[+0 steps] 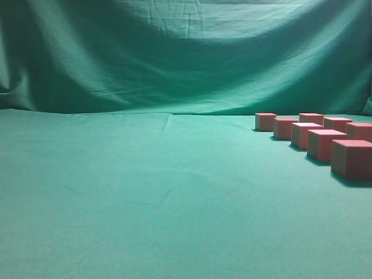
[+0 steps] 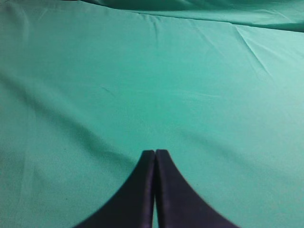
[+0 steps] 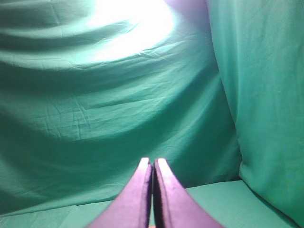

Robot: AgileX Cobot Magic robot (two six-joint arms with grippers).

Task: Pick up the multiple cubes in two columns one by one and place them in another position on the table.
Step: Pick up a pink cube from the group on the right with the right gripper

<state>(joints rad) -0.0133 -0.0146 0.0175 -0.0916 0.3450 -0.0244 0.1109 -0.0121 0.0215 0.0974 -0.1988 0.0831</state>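
The smooth green cloth table (image 1: pixel 116 192) is lying bare across the left and middle of the exterior view, while the small pinkish-red, sharp-edged matte cubes (image 1: pixel 322 143) are sitting in two columns at the right edge, running from mid-frame back toward the wrinkled green backdrop (image 1: pixel 174 52). In the left wrist view the black left gripper (image 2: pixel 155 153) is pointing over bare cloth with its fingers pressed together and empty; in the right wrist view the right gripper (image 3: pixel 153 161) is likewise clenched on nothing, facing the backdrop. The cubes are looking light and rigid, probably best pinched across two opposite flat faces near mid-height, nearest one first.
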